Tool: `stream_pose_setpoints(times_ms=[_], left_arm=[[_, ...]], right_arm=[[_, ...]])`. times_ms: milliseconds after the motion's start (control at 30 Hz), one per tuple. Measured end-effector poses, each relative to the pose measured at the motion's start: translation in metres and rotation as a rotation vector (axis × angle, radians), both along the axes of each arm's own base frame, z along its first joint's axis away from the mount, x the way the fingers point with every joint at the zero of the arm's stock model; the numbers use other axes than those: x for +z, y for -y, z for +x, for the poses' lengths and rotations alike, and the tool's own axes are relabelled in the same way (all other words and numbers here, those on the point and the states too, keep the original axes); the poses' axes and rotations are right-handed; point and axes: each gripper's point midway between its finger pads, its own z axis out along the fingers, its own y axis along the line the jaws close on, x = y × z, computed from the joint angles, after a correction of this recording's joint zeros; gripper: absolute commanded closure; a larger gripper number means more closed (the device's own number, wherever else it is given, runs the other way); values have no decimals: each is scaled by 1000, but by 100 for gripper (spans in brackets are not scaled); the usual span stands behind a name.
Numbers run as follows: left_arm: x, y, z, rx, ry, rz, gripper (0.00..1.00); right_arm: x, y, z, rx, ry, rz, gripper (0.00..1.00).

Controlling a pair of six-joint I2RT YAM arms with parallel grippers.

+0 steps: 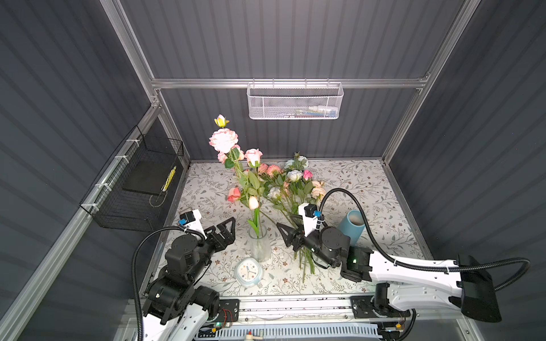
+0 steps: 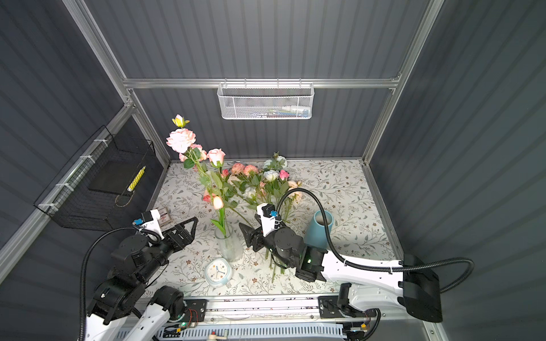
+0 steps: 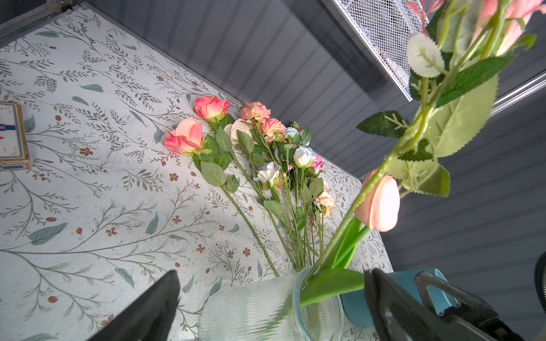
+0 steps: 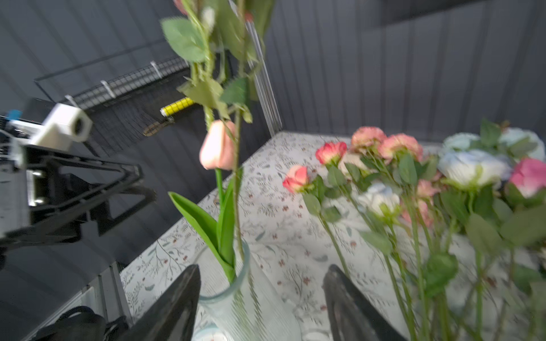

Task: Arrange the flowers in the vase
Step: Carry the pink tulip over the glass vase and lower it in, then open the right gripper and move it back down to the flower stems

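Found the vase point(image 1: 259, 246) standing near the front middle of the table point(image 1: 384, 206), a few stems point(image 1: 256, 220) in it. Saw the clock point(image 1: 248, 272) lying just before it. Saw the loose flowers point(image 1: 291, 189) lying behind it and to its right, a cylinder point(image 1: 351, 227) further right. Noted a box point(image 2: 164, 215) left, near the table's edge.

One glass vase point(image 1: 260, 251), one clock point(image 1: 248, 272)

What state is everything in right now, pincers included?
Glass vase, upright, holding stems.
Tulip, standing in the vase.
Loose flowers, lying flat on the tablecloth.
Clock, lying face up.
Left pincer, open, empty.
Right pincer, open, empty, beside the vase.
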Motion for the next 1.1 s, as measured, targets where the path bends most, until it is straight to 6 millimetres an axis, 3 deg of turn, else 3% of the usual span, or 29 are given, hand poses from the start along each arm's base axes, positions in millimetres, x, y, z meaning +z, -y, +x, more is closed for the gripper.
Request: stream_pose_setpoints(times_ms=[100,233,333,433,700,1100], left_arm=[[0,0,0,0,0,0,0],[-1,1,2,0,-4,1,0],[-1,1,3,0,-6,3,0],[-1,1,3,0,-5,2,0],[1,0,0,1,5,0,0],[2,-2,-3,2,15,6,0]], right_arm=[[-33,15,26,-99,-146,-100,48],[-87,32,62,-224,-346,-257,52],[-130,40,68,-262,-453,-380,54],[-157,45,67,-284,-518,-465,59],[-180,80,80,-425,-615,-436,59],[-216,122,71,-544,-692,-444,60]])
